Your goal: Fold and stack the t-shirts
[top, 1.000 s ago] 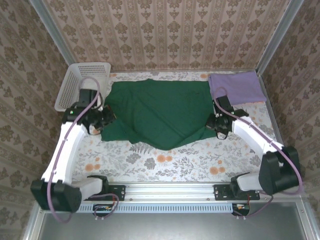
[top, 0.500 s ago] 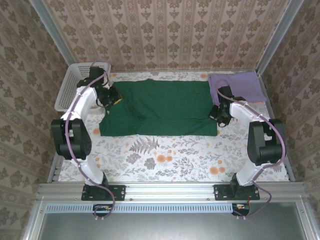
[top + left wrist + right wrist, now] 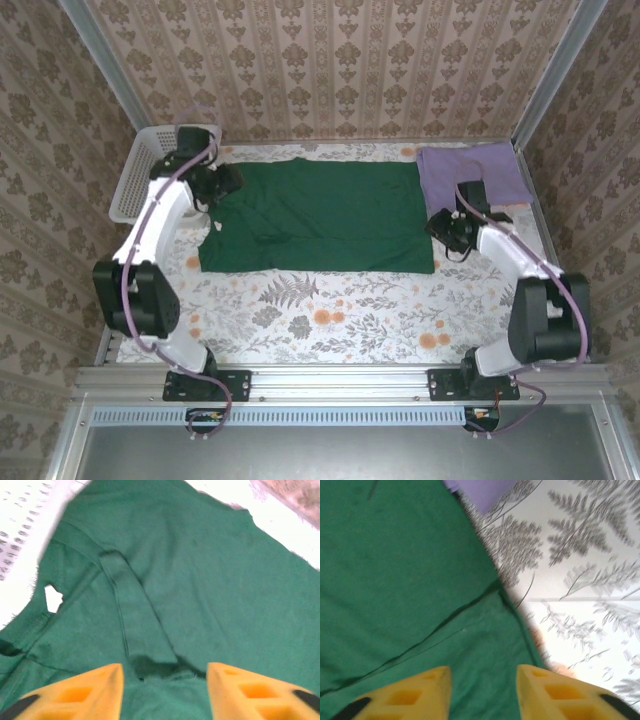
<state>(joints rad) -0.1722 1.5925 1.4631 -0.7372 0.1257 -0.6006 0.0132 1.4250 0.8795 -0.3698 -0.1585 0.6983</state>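
Left gripper (image 3: pixel 226 181): yellow fingers (image 3: pixel 85 690) spread apart, nothing clamped between them. It sits over the 10 o'clock corner of the dark green t-shirt (image 3: pixel 320 215). In the left wrist view the left gripper (image 3: pixel 165 672) hangs well above a folded band of green cloth (image 3: pixel 200 580); the tips do not touch it. A small gap in the cloth at 9 o'clock of that view lets the pale surface show through. Right gripper (image 3: pixel 441 228): fingers likewise parted and holding nothing, at the shirt's 4 o'clock corner. In the right wrist view the right gripper (image 3: pixel 482 677) straddles the shirt's hem edge (image 3: pixel 395 570), with one finger over cloth and the other near the boundary with the fern-print table cover (image 3: pixel 580 580). The green shirt lies flat as a wide rectangle, centre of the table (image 3: pixel 330 310) toward 12 o'clock, with a sleeve poking out at its 8 o'clock side. The lilac t-shirt (image 3: pixel 480 170) lies folded at 2 o'clock of the table, just beside the green one, and its corner shows at 12 o'clock of the right wrist view (image 3: pixel 477 490). A white lattice basket (image 3: pixel 140 175) stands at 10 o'clock, close behind the left arm.
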